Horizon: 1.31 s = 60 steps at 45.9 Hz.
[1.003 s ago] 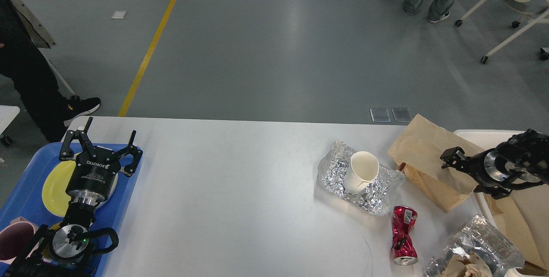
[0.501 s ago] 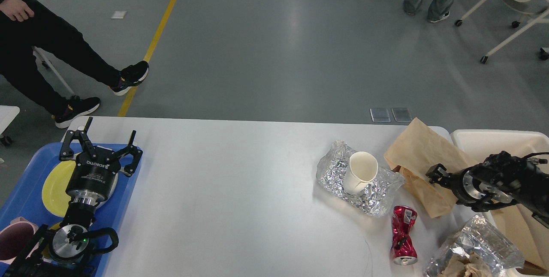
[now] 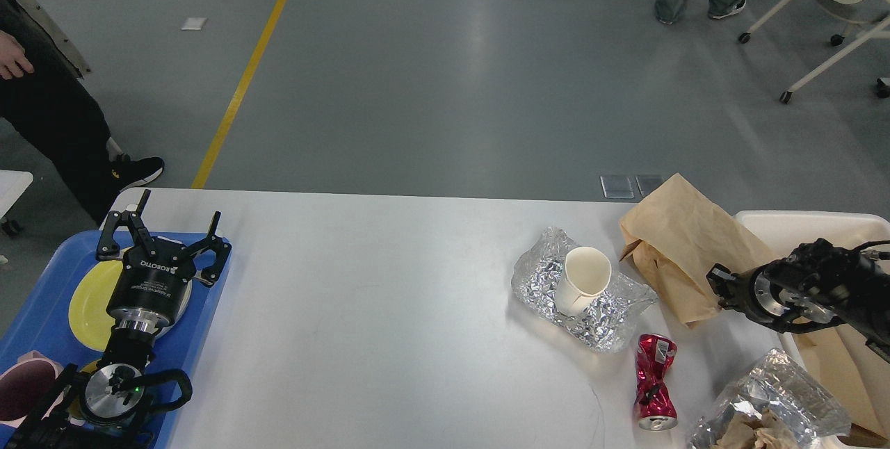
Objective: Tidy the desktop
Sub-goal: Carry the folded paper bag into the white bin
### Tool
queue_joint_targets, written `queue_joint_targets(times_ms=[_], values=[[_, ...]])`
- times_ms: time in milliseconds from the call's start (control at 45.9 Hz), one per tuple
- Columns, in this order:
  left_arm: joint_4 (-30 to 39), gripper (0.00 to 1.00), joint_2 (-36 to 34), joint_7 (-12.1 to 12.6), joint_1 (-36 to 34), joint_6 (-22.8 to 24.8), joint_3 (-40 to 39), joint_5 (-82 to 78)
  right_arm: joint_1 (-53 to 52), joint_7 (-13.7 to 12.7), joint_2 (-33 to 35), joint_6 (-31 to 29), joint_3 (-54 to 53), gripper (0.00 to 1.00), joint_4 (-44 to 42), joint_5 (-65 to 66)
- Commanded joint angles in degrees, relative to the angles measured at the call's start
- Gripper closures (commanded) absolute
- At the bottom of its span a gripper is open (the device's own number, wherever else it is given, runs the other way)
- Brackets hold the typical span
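Tabletop first: the white surface fills the lower part of my view, its far edge against the grey floor, with litter clustered at its right end. The brown paper bag has changed most. Over the last second it has slid leftward and its top now stands higher, while my right hand has come down a little and closed at the bag's right side. That hand is end-on and dark, so I cannot tell whether it grips the bag or only presses it. I judge the bag is being worked toward the cream bin just beside it.

My left hand hangs over the blue tray, fingers spread wide and holding nothing, unmoved. Smaller pieces have not shifted: the crumpled foil with the paper cup tilted on it, the foil bag at the near corner, and the crushed red can. Beyond, a yellow line crosses the floor and people stand nearby.
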<state>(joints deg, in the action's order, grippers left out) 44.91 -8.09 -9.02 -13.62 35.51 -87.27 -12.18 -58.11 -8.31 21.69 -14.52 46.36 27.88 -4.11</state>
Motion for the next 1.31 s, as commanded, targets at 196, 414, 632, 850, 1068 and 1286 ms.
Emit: queue_joint_targets(times_ms=[196,414,632,850,1068,1286], values=[[0.0,0.04,0.0,0.06,0.0,0.0,0.0,-0.03,-4.38,-1.97,2.74,-0.42,0.83,1.0,5.86,0.42],[0.0,0.04,0.0,-0.03,0.0,0.0,0.09,-0.03,-13.86,-3.56,7.22,-2.44,5.13,1.0,13.33,0.42],[0.0,0.04,0.0,-0.03,0.0,0.0,0.09,-0.03,-27.84,-3.64,10.82,-5.96,12.87,1.0,22.29,0.15],[0.0,0.04,0.0,0.06,0.0,0.0,0.0,0.05,-38.03,-3.64,11.27,-8.07,19.81,1.0,29.24,0.06],[0.0,0.04,0.0,-0.03,0.0,0.0,0.09,0.05,-51.3,-3.56,11.36,-13.86,29.12,1.0,35.57,0.15],[0.0,0.04,0.0,-0.03,0.0,0.0,0.09,0.05,-66.16,-3.56,8.9,-22.04,38.09,1.0,40.58,0.33]])
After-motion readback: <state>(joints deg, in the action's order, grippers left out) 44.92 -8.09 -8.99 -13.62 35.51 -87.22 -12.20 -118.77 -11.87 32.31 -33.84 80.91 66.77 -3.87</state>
